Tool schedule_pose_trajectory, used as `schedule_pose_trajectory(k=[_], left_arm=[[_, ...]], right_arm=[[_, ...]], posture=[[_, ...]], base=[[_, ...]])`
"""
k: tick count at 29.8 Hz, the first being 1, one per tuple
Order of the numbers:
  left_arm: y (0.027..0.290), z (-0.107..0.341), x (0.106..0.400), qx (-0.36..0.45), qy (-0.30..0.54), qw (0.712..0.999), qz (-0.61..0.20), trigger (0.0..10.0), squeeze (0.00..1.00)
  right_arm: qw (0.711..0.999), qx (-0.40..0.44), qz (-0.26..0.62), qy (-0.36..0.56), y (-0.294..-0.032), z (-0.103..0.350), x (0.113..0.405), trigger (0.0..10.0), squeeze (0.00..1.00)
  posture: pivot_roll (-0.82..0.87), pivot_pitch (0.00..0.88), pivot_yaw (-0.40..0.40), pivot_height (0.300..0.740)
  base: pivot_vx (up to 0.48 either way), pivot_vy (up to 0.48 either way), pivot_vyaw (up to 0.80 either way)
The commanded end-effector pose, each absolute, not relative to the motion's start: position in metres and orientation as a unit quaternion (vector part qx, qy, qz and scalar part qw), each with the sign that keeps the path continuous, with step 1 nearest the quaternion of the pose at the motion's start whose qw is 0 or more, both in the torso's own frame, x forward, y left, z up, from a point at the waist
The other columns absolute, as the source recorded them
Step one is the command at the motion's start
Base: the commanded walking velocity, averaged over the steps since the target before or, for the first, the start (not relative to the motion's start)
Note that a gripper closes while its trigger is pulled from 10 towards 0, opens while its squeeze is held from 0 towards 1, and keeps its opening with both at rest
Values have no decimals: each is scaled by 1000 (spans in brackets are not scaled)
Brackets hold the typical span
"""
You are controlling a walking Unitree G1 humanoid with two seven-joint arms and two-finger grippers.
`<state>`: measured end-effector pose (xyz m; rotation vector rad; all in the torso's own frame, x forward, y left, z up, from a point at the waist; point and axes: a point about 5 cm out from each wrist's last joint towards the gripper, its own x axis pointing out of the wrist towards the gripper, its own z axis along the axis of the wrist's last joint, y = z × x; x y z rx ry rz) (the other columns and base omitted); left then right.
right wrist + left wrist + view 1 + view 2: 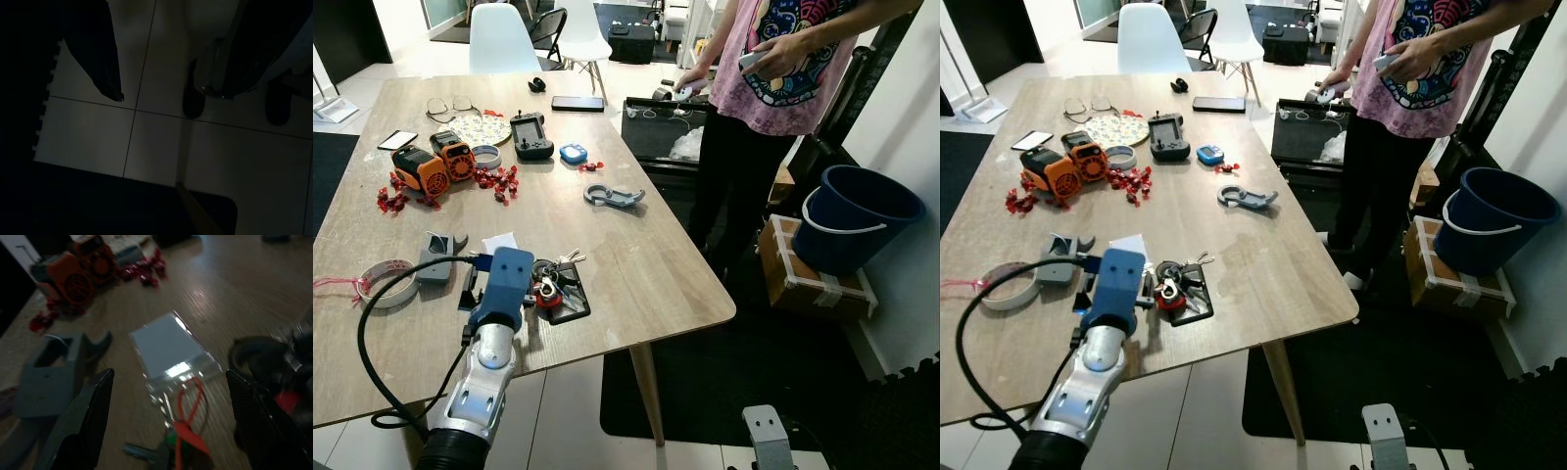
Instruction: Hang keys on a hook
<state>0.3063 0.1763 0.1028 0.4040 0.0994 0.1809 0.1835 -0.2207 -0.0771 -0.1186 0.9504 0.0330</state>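
Silver keys (558, 284) with a red tag and black fobs lie in a bunch near the front edge of the wooden worktop (646, 245), on a small dark pad. Just beside them on the robot's left, the left end effector (168, 423) hovers low over the worktop with its two black fingers (88, 421) spread wide apart, holding nothing; between them the wrist view shows a clear plastic sleeve (168, 345) and a blurred key with an orange strap (186, 426). A grey hook (437, 257) lies further to the left, next to a roll of tape (386, 282). A second grey hook (614, 196) rests nearer the middle of the worktop, well apart from the keys. Orange devices (433, 164), scattered red sweets (494, 181) and a black controller (530, 135) sit toward the far side. A person (773, 98) in a pink shirt stands beside the worktop, near a blue bucket (857, 215). The right end effector (171, 93) hangs over tiled floor (161, 147), fingers apart.
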Motion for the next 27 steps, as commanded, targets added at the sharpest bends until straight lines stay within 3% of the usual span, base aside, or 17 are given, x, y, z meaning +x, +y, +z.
schedule_pose_trajectory(k=[1, 14, 16, 17, 18, 19, 22, 25, 27], left_arm=[[179, 92, 304, 231, 76, 967, 78, 10000, 0], [185, 82, 304, 250, 106, 959, 74, 10000, 0], [187, 81, 304, 255, 112, 957, 77, 7490, 0], [188, 80, 303, 257, 117, 956, 81, 6863, 0], [189, 79, 303, 256, 119, 956, 82, 6863, 0], [190, 78, 303, 253, 124, 956, 84, 5412, 0], [193, 74, 302, 235, 144, 957, 91, 6235, 0], [194, 69, 301, 210, 167, 959, 89, 9569, 0], [194, 68, 301, 206, 170, 960, 87, 9569, 0]], right_arm=[[885, -55, 14, 461, -221, -78, 181, 10000, 0], [886, -51, 7, 462, -222, -78, 181, 10000, 0], [886, -51, 7, 462, -222, -78, 181, 10000, 0], [885, -51, 7, 462, -222, -78, 181, 10000, 0], [885, -51, 7, 462, -222, -78, 181, 10000, 0], [885, -51, 6, 462, -222, -78, 181, 10000, 0], [886, -51, 5, 462, -223, -78, 181, 10000, 0], [886, -49, 3, 461, -224, -78, 181, 10000, 0], [886, -49, 3, 461, -224, -78, 181, 10000, 0]], posture=[[64, 45, -45, 740], [60, 45, -39, 740], [60, 45, -39, 740], [61, 46, -40, 740], [61, 46, -40, 740], [61, 46, -40, 740], [61, 46, -40, 740], [59, 46, -39, 740], [59, 46, -39, 740]], base=[[0, 0, 0], [0, 0, 0], [0, 0, 0], [0, 0, 0], [0, 0, 0], [0, 0, 0], [0, 0, 0], [0, 0, 0], [0, 0, 0]])
